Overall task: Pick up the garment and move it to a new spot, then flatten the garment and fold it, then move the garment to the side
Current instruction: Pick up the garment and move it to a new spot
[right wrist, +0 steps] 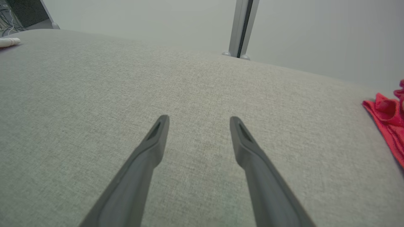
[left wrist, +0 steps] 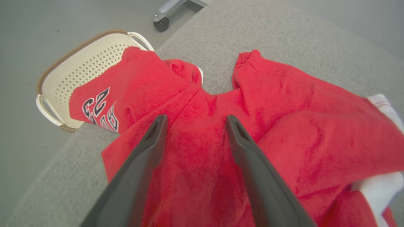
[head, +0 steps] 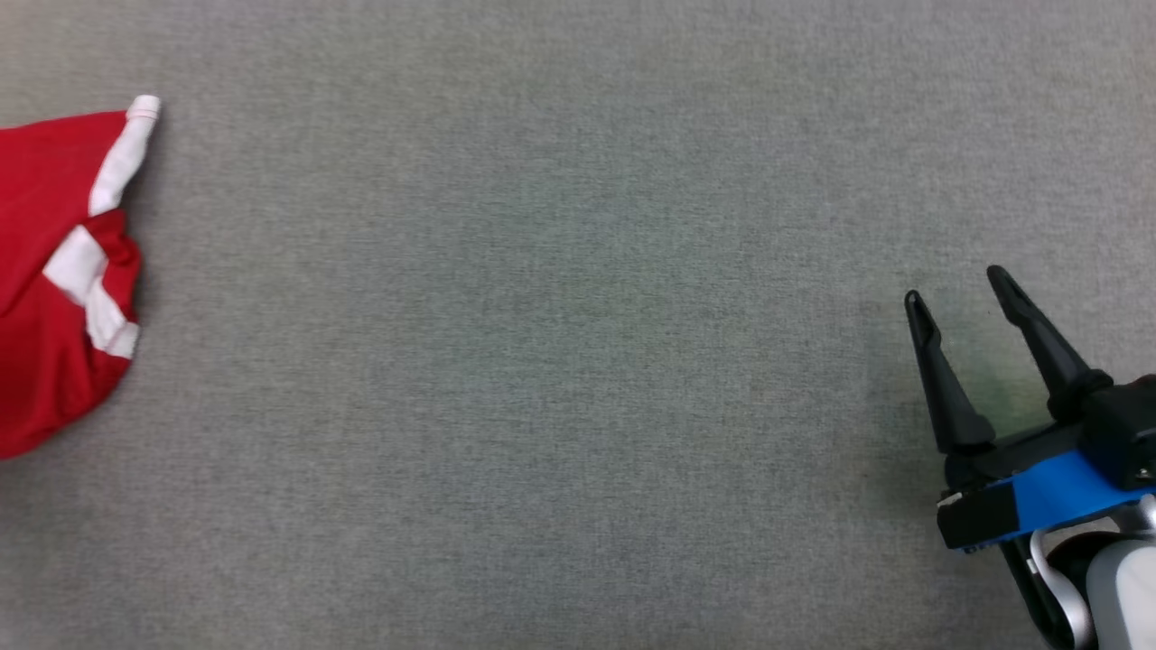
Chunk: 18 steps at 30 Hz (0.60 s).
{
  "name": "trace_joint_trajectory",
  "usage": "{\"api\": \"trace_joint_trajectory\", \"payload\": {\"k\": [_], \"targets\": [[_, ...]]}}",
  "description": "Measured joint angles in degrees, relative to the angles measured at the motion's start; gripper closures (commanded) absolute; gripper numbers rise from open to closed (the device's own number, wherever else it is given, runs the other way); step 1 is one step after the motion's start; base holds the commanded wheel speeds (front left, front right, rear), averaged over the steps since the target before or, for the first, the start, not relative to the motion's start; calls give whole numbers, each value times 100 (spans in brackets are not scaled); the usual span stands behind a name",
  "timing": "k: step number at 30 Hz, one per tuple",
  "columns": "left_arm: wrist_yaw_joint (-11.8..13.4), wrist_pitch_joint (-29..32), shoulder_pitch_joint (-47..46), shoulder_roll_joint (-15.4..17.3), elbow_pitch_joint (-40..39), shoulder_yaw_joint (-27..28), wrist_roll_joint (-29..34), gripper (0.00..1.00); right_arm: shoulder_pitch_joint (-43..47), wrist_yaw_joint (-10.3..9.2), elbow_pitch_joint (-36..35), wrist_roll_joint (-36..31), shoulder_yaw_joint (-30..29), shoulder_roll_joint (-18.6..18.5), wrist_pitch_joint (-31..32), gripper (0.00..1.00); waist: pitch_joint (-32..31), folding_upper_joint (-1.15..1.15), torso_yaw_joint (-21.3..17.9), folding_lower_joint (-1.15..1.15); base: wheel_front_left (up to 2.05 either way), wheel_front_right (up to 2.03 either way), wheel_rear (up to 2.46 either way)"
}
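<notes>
The garment (head: pixel 54 271) lies at the far left of the head view, on the grey fabric-covered table (head: pixel 542 379), a crumpled red piece with white bands (head: pixel 117 167) along its edges. My left gripper (left wrist: pixel 196 119) hangs right above it, both dark fingers spread wide with nothing between them but red cloth below; I cannot tell whether the tips touch the fabric.

In my left wrist view one flap of the garment carries printed characters (left wrist: pixel 99 108), dark navy with a white outline. They are creased and partly folded under. One looks like a "2" and another like a "C", but I cannot read the whole print. That printed flap reaches past the table's edge and overlaps a cream perforated basket (left wrist: pixel 63 72) with a brown rim. I cannot tell whether it rests on the basket. A grey caster wheel (left wrist: pixel 161 23) stands on the floor beyond.

My right gripper (head: pixel 955 285) sits at the lower right of the head view, well apart from the garment, fingers wide apart and holding nothing, over bare table. Its blue housing (head: pixel 1057 492) bears pale lettering at the lower edge, too small to read. In my right wrist view a metal post (right wrist: pixel 243 28) rises behind the table, and a small white object (right wrist: pixel 9 41) lies at the far left.
</notes>
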Motion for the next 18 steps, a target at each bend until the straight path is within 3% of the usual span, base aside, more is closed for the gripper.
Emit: {"api": "trace_joint_trajectory", "payload": {"k": [7, 10, 11, 12, 15, 18], "targets": [[145, 194, -232, 34, 638, 29, -96, 0, 5, 0, -282, -15, -138, -43, 9, 0, 300, 0, -204, -1, 0, 0, 0], [143, 606, -375, 68, 855, 13, -266, 0, 19, 0, -308, -15, -159, -35, 7, 0, 330, -2, -224, -2, 0, 0, 0], [136, 686, -383, 79, 878, -5, -276, 67, 21, 0, -312, -15, -166, -32, 7, 0, 331, -3, -228, -3, 0, 0, 0], [112, 736, -387, 78, 900, -13, -290, 100, 27, 0, -315, -14, -172, -26, 7, 0, 330, -3, -229, -3, 0, 0, 0], [-272, 980, -438, 60, 933, -58, -514, 100, 54, 0, -308, -7, -178, 23, 1, 0, 269, -3, -192, -2, 0, 0, 0], [-481, 854, -429, 71, 957, -144, -467, 100, 53, 0, -264, 10, -151, 67, -26, 0, 125, -3, -133, -2, 0, 0, 0]]}}
